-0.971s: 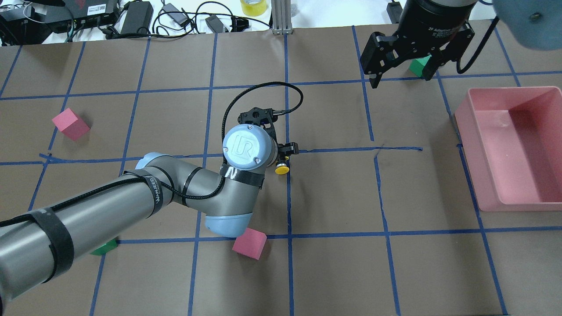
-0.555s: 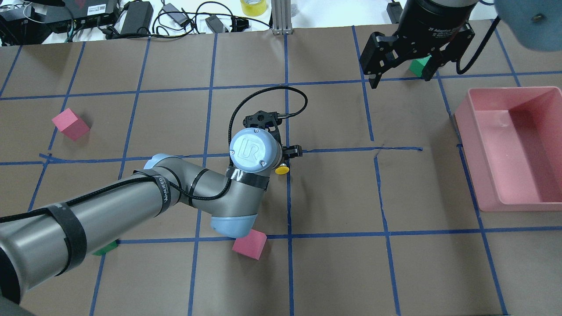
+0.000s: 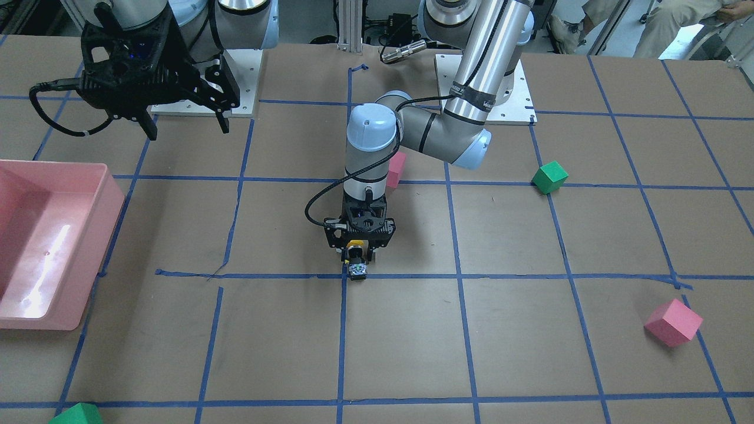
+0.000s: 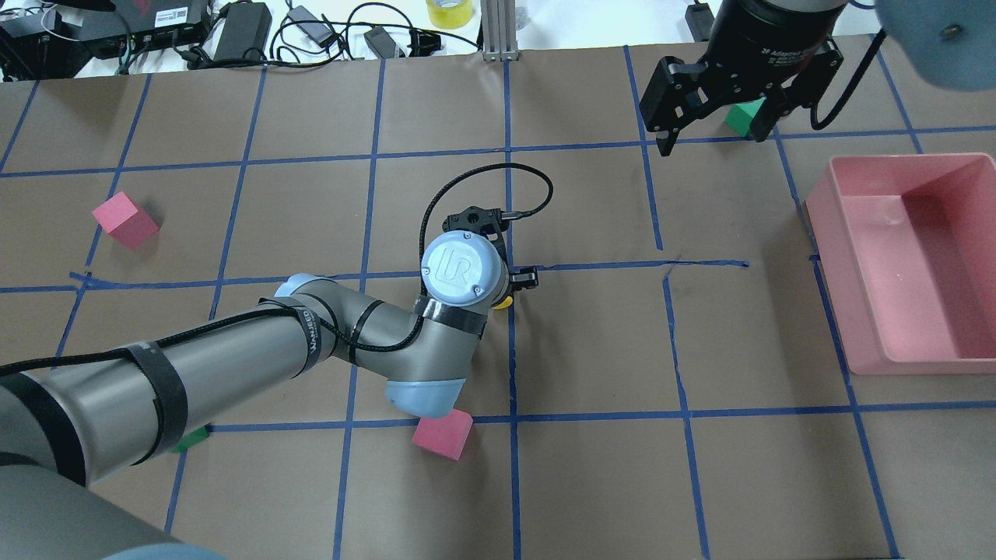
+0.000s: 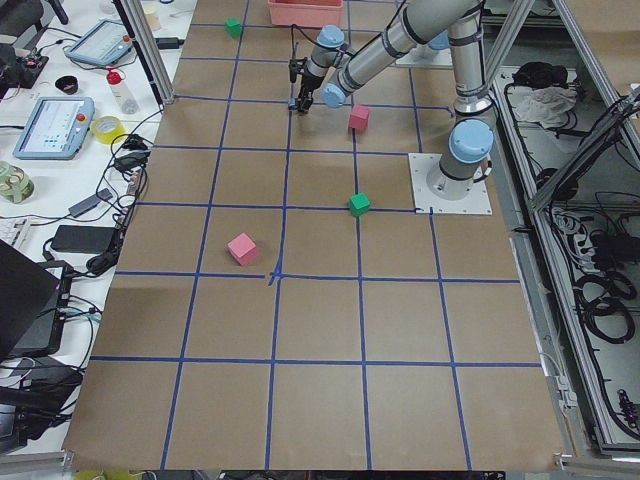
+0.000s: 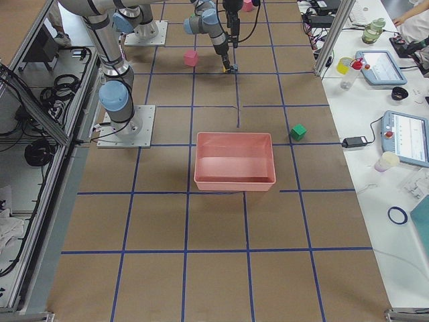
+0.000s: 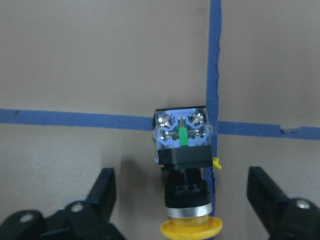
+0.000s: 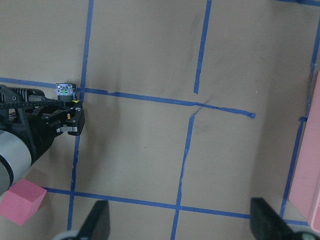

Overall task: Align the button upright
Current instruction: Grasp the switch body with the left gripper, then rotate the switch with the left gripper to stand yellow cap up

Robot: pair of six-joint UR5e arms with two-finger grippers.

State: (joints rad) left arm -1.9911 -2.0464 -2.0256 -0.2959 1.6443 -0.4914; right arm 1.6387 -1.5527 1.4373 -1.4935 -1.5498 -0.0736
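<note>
The small push-button with yellow mushroom cap, black barrel and whitish base block [image 7: 182,150] lies on its side on the brown paper-covered table [image 3: 530,330]. It sits at a crossing of blue tape lines [image 7: 75,118], cap toward the left gripper [image 7: 181,180]. That claw hangs spread wide, one finger either side, touching nothing; the right gripper [image 8: 180,222] hovers well apart, toward the pink plastic bin [image 4: 836,257], likewise spread and empty.

left arm [image 4: 257,350]: swings right, wrist now over the tape crossing | left gripper [image 3: 357,257]: shifts right with it | button [image 4: 505,302]: yellow cap goes from fully seen to a sliver under the wrist | cable [image 4: 537,204]: loop moves right | near-left green cube [image 4: 189,440]: more hidden by the forearm
</note>
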